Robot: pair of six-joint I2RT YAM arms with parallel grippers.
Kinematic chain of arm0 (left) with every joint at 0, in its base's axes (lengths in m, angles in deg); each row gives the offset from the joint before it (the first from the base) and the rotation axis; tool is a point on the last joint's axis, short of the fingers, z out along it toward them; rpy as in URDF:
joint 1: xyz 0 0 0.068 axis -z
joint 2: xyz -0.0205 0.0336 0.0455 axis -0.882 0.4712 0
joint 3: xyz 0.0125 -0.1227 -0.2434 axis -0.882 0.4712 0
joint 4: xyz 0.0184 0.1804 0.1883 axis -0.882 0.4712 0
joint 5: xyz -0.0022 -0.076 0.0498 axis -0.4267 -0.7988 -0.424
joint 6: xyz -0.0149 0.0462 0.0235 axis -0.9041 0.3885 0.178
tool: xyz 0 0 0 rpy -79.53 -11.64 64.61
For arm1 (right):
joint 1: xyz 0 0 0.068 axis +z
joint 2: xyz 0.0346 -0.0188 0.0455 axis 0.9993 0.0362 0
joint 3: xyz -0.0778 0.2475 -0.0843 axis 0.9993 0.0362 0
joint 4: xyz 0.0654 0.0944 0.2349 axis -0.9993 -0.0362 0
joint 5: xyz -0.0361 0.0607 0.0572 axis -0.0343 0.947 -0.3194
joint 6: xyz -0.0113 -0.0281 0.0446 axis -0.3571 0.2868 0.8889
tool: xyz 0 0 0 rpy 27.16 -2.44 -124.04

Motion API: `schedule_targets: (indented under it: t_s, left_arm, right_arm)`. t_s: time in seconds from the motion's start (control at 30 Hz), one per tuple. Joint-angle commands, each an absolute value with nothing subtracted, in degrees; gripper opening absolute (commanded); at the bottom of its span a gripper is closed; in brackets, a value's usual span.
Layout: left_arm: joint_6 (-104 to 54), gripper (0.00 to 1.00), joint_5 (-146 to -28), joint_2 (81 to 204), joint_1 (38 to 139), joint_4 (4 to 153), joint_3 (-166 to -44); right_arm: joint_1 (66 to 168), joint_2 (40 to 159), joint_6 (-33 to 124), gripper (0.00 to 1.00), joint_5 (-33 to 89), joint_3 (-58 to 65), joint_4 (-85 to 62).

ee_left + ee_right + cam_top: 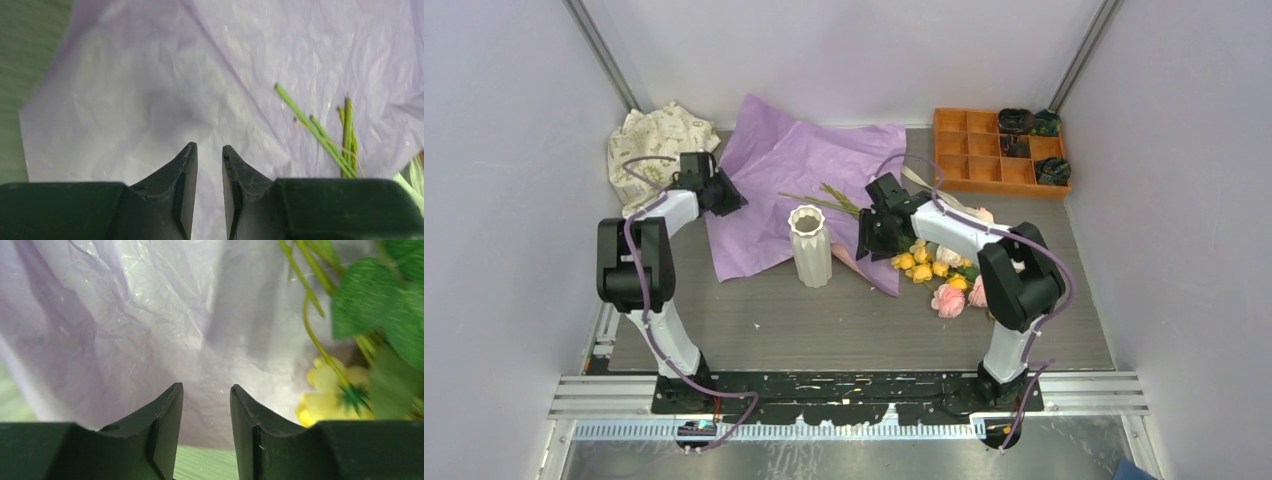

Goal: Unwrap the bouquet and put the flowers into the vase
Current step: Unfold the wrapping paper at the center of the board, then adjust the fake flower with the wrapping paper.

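The bouquet's wrapping paper point(794, 165) lies spread open, purple face up, at the back of the table. The flowers point(936, 268), yellow, pink and cream roses, lie to its right, their green stems point(829, 200) reaching onto the paper. The white ribbed vase point(810, 245) stands upright in the middle, with nothing in it. My left gripper point(729, 196) hovers over the paper's left part point(150, 75), jaws a little apart and holding nothing point(210, 147). My right gripper point(872, 240) is open point(206, 386) over the paper's edge, with a yellow rose point(325, 395) just to its right.
An orange compartment tray point(984, 150) with dark items sits at the back right. A patterned cloth bag point(659, 140) is bunched at the back left. Grey walls close in on both sides.
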State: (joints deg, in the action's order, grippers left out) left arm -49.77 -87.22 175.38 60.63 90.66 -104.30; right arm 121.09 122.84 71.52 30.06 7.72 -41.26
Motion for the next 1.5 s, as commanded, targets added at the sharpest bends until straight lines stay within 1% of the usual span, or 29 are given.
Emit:
schedule_targets:
  t_s: [0.0,0.07,0.13,0.27,0.43,0.53,0.6,0.7,0.83,1.07,1.33,1.47]
  left_arm:
    - [-51.47,0.27,-93.17,167.11,60.69,81.56,-97.76]
    - [-49.8,0.27,-93.44,163.9,61.08,83.1,-97.4]
    - [-48.43,0.27,-92.27,160.0,61.36,86.32,-97.95]
    - [-46.24,0.27,-88.38,149.03,63.88,90.82,-98.24]
    - [-43.1,0.34,-82.25,134.0,68.08,97.05,-99.62]
    - [-42.78,0.38,-81.34,128.07,70.46,99.59,-99.63]
    - [-42.55,0.39,-81.25,125.7,72.01,101.75,-100.16]
    - [-41.97,0.4,-81.5,123.75,74.55,104.08,-100.8]
    - [-41.29,0.4,-81.29,122.2,76.85,105.2,-100.7]
    - [-40.95,0.41,-81.79,121.16,77.31,106.43,-101.03]
    - [-40.63,0.41,-81.54,121.45,77.36,106.53,-99.4]
    - [-40.75,0.41,-81.85,121.62,77.49,106.72,-99.52]
  right_arm:
    - [121.27,114.17,68.88,0.47,21.06,5.53,-46.12]
    - [121.25,111.76,68.68,0.48,16.86,5.11,-47.9]
    - [121.03,109.69,68.92,0.52,12.78,4.94,-49.59]
    - [118.63,107.22,68.9,0.56,5.51,4.99,-53.79]
    - [112.53,106.7,68.99,0.56,7.12,5.38,-56.56]
    - [112.27,107.32,68.28,0.56,6.31,4.41,-58.3]
    - [112.27,108.01,68.03,0.57,7.06,4.15,-59.15]
    - [112.28,109.52,67.97,0.58,6.1,4.38,-60.66]
    - [112.19,111.35,68.15,0.64,3.41,6.38,-60.95]
    - [110.03,118.85,67.43,0.64,3.74,6.71,-59.59]
    - [101.02,125.43,66.5,0.64,2.54,-1.48,-60.43]
    - [100.19,122.57,67.0,0.63,2.6,-4.41,-59.63]
